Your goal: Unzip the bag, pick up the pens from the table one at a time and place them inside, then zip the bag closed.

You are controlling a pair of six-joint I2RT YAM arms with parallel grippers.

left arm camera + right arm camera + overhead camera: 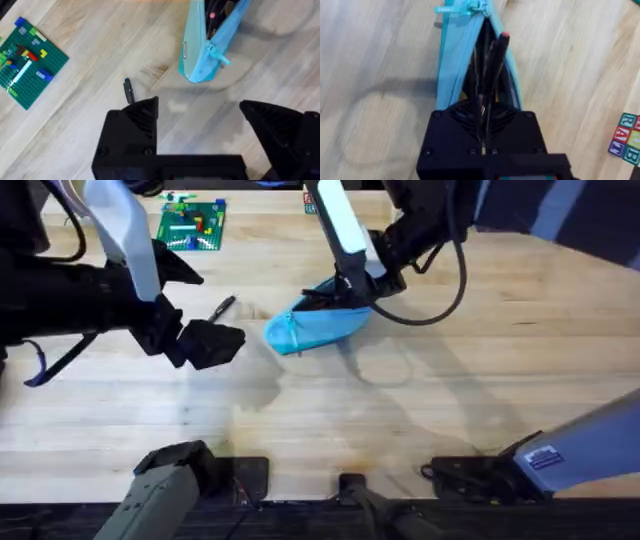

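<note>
A light blue soft fabric pencil pouch [318, 328], unzipped, lies towards the far edge of the pale plank-grained wooden table [420, 400], where a thin black pen [492, 60] is held inside its mouth by the pinched right gripper [482, 127]. The left gripper [200, 130] is spread wide and empty above a second black pen [222, 307]. Limp cloth likely collapses; the slim, light, slippery pen is best taken mid-barrel.
</note>
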